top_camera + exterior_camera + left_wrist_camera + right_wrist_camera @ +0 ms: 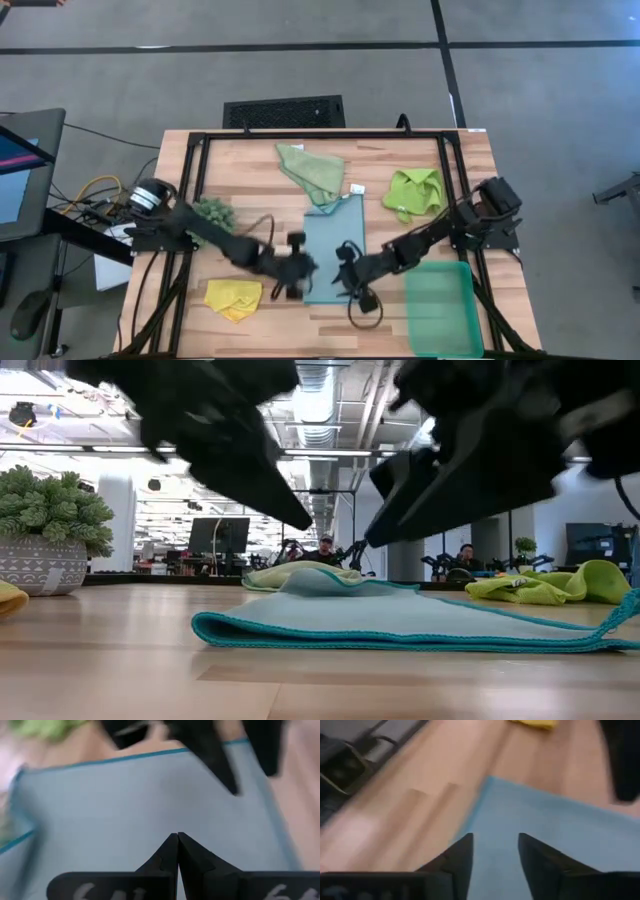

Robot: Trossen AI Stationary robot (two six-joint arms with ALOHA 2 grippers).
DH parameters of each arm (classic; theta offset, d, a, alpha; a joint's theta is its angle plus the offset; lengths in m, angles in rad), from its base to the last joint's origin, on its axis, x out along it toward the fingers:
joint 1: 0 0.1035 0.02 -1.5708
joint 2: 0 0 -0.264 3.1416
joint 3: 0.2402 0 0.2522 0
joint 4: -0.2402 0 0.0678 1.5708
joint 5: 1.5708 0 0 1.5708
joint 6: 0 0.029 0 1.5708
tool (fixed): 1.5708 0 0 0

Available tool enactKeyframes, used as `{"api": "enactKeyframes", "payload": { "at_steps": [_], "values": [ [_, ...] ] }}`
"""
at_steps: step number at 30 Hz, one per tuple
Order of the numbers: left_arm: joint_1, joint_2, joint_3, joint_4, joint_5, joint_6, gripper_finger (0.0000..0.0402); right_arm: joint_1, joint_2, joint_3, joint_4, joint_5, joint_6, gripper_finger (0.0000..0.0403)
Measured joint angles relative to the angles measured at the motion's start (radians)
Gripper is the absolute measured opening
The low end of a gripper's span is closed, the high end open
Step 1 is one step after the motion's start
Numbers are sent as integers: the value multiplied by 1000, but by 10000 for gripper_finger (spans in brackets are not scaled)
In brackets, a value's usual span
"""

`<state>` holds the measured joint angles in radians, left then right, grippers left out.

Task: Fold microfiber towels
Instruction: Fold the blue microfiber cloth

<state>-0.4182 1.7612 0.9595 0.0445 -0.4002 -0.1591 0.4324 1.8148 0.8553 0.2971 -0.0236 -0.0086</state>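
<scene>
Fingers of the left gripper [178,836] pressed together, right gripper [495,840] fingers parted, both empty above the light blue towel [333,246].

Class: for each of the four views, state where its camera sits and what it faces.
High: overhead, straight down; both arms, light blue towel.
Low: table height, level across; both arms hang over that towel.
Left wrist: shut left pincer over the towel.
Right wrist: open right pincer at its edge.
All share the towel.
</scene>
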Motion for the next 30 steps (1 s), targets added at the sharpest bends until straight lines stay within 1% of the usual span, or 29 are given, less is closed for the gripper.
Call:
{"api": "enactKeyframes", "payload": {
  "at_steps": [2,4,8,10,11,16,19,21,24,26,30],
  "values": [
    [-66,40,3,80,-11,49,0,55,6,32,-91,27,13,206],
    [-124,73,3,100,-16,88,0,119,8,52,-172,100,30,214],
    [-201,118,45,80,-70,69,10,225,-3,62,-290,273,87,208],
    [-228,131,60,78,-72,71,26,263,-7,62,-311,318,117,197],
    [-241,137,59,72,-81,78,38,275,-7,62,-323,323,122,191],
    [-288,156,57,12,-190,99,107,296,28,55,-387,337,115,151],
    [-283,174,55,-26,-188,86,146,289,54,61,-383,348,120,126],
    [-272,183,56,-32,-160,57,164,287,67,62,-386,357,156,108],
    [-264,194,55,-30,-146,42,179,283,72,62,-392,355,183,84],
    [-260,214,58,5,-148,59,182,285,69,62,-398,355,184,69],
    [-267,258,60,58,-192,129,182,285,65,62,-409,365,184,39]
  ]
}}
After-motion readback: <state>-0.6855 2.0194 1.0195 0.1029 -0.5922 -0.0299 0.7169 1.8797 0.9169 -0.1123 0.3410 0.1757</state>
